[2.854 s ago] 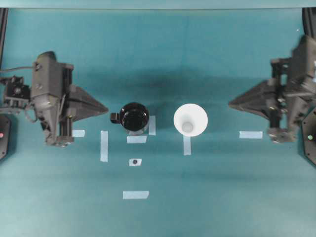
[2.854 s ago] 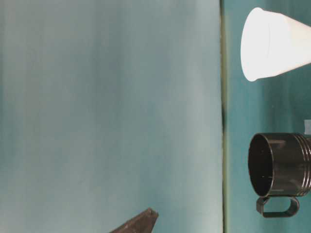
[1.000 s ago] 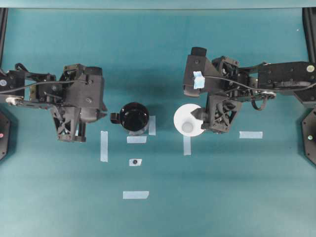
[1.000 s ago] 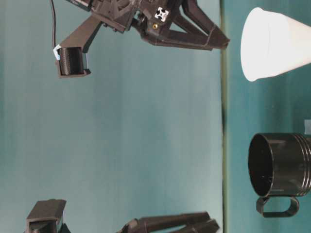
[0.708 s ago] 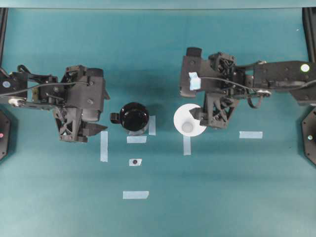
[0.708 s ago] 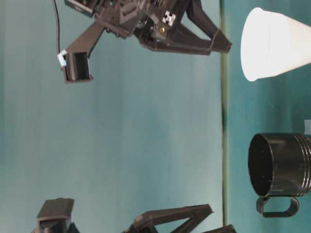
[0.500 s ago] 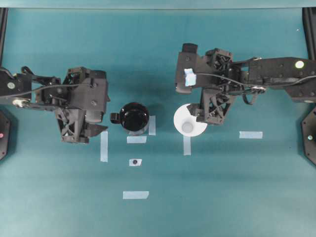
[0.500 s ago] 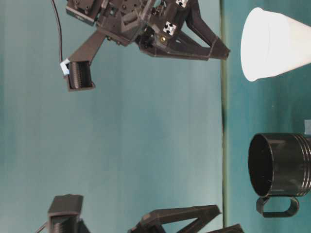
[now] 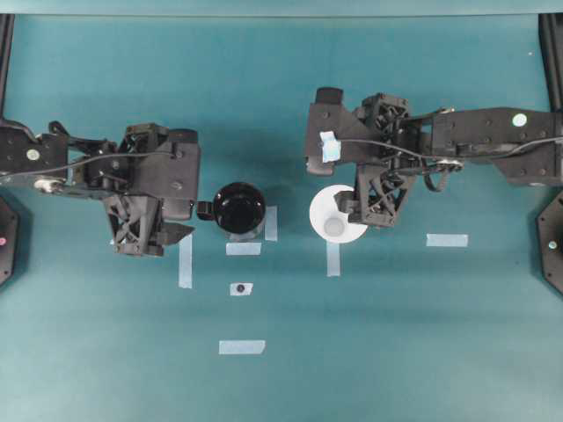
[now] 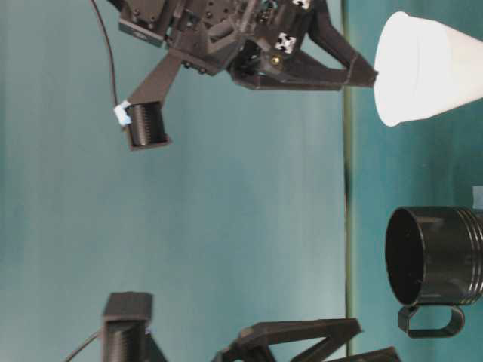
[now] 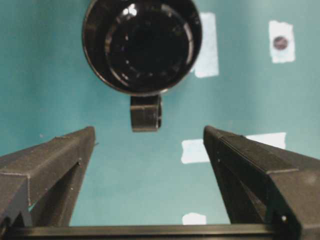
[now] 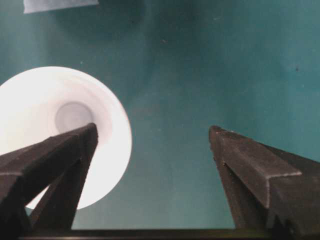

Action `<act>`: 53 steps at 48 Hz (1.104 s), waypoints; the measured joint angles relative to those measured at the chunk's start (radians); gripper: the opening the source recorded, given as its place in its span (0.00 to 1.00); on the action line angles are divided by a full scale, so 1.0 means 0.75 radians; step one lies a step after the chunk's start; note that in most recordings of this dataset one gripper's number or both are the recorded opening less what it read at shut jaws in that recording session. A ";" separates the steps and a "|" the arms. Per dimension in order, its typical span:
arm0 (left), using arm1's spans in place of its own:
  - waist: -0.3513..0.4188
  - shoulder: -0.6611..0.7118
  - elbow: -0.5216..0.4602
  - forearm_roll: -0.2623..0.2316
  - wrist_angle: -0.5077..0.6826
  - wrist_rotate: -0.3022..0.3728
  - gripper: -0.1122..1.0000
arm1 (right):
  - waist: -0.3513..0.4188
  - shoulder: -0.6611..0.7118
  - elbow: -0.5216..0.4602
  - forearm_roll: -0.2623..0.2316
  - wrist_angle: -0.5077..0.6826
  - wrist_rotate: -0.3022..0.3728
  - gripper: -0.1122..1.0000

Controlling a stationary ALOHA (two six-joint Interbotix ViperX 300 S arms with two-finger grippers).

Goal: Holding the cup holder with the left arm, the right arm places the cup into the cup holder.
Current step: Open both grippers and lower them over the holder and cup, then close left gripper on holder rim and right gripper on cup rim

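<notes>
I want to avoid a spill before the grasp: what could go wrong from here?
The open right gripper is off-centre: one finger overlaps the cup, so descending could tip it. The open left gripper faces the cup holder tab; a skewed closing might push the holder off its tape marks.

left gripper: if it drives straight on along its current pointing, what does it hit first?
Likely the cup holder, its side tab first. The tab sits centred ahead of the open left gripper. Depth is unclear; pitched down, it may meet the table short of it.
</notes>
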 measured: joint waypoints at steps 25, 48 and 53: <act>0.002 0.180 -0.065 0.000 -0.035 -0.006 0.98 | 0.012 0.088 0.000 0.004 0.002 0.000 0.97; 0.020 0.217 -0.078 0.000 -0.037 -0.012 0.97 | 0.031 0.092 0.000 0.006 0.012 0.000 0.97; 0.020 0.229 -0.080 0.000 -0.037 -0.014 0.97 | 0.031 0.096 -0.002 0.004 0.012 0.000 0.97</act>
